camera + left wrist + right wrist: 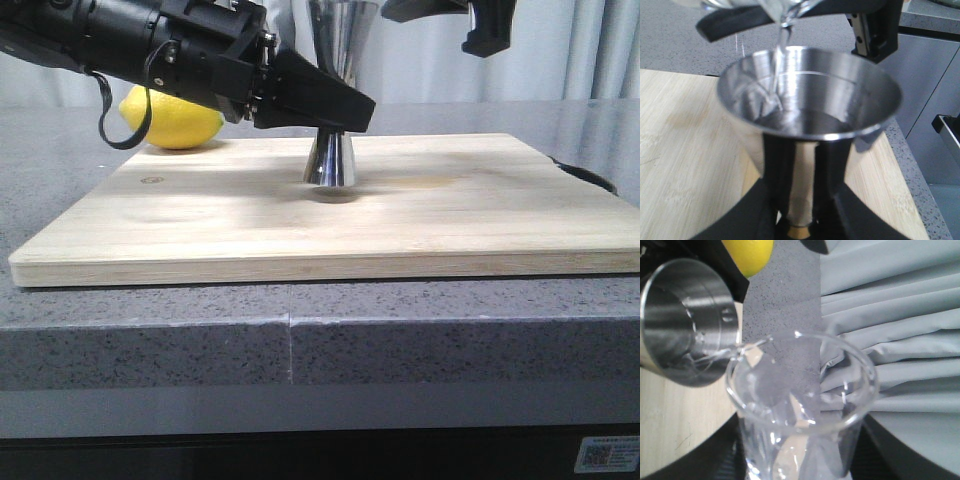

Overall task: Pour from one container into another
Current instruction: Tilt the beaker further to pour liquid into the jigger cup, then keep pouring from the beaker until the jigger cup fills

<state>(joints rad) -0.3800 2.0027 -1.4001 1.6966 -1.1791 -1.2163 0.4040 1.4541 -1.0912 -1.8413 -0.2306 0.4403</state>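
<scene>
The steel jigger is upright just above the wooden board, and my left gripper is shut on its narrow waist. In the left wrist view the jigger's open cup holds clear liquid, with the gold band low between the left gripper's fingers. The glass beaker is tilted above it with my right gripper shut round its body. A thin stream of liquid runs from the beaker's lip into the jigger. The front view cuts the beaker off at the top edge.
A yellow lemon lies on the grey counter behind the board's far left corner. Part of a black object shows past the board's right edge. A grey curtain hangs behind. The counter's front edge drops off just before the board.
</scene>
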